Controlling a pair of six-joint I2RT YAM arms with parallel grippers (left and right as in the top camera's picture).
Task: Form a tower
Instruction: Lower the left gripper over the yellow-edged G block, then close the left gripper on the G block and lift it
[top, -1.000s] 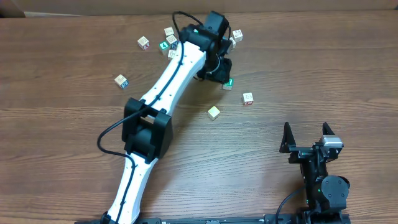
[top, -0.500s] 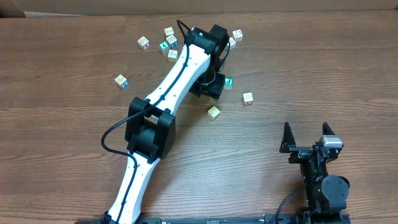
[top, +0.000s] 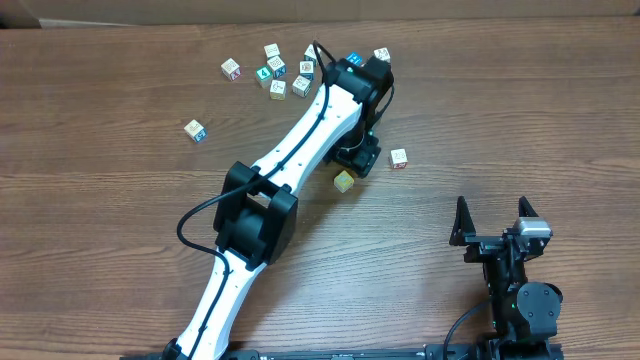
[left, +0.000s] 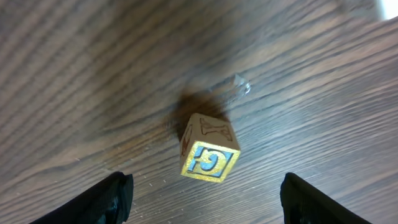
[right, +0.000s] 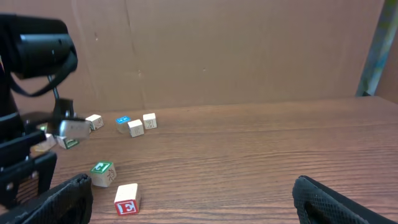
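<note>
Nearest the base, the right hand (top: 492, 210) is parked, fingers spread wide, empty, well apart from everything. Mid brown wood-grain worktop (top: 120, 230): a single small pale wooden letter cube. It looks just 1 high in the left wrist view w/ a blue letter on it. Left hand (left: 206, 183) hangs right over it, open, one finger each side, neither touching, nothing gripped. Key relation: the cube lies below, btwn those fingers, so I'd judge the exit must be straight up; sideways drift would likely shift it. Just beyond, to the right, is a small pale wooden cube w/ red letter (top: 399, 158), prob. the next piece, left hand far nearer. Furthest: loose small pale wooden cubes (top: 278, 88) near the back edge.
</note>
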